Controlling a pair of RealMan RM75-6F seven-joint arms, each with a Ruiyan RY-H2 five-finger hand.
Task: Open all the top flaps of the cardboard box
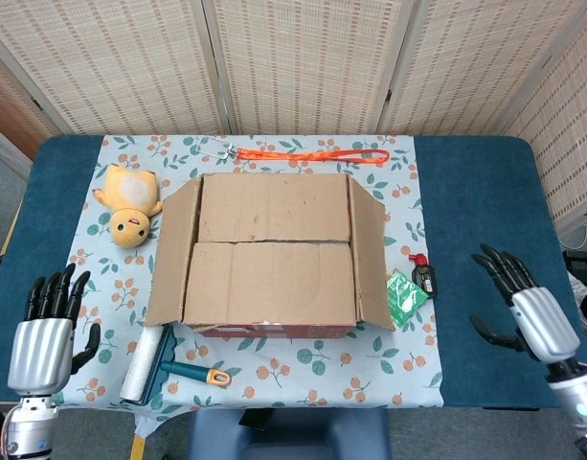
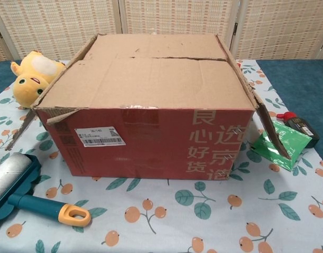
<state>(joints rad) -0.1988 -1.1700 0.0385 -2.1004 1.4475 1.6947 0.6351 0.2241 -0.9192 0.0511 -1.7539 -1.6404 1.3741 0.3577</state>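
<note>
The cardboard box (image 1: 274,254) (image 2: 150,105) stands mid-table with red printed sides. Its left flap (image 1: 173,254) and right flap (image 1: 370,251) hang outward and down. The far flap (image 1: 274,206) and near flap (image 1: 272,283) lie flat, closing the top, with a seam between them. My left hand (image 1: 44,335) hovers at the table's front left corner, fingers spread, holding nothing. My right hand (image 1: 532,316) is over the blue cloth at the right, fingers apart and empty. Neither hand shows in the chest view.
A yellow plush toy (image 1: 128,206) lies left of the box. A lint roller (image 1: 164,359) with teal handle sits at the front left. An orange lanyard (image 1: 312,154) lies behind the box. A green packet (image 1: 403,292) and small bottle (image 1: 423,275) rest to the right.
</note>
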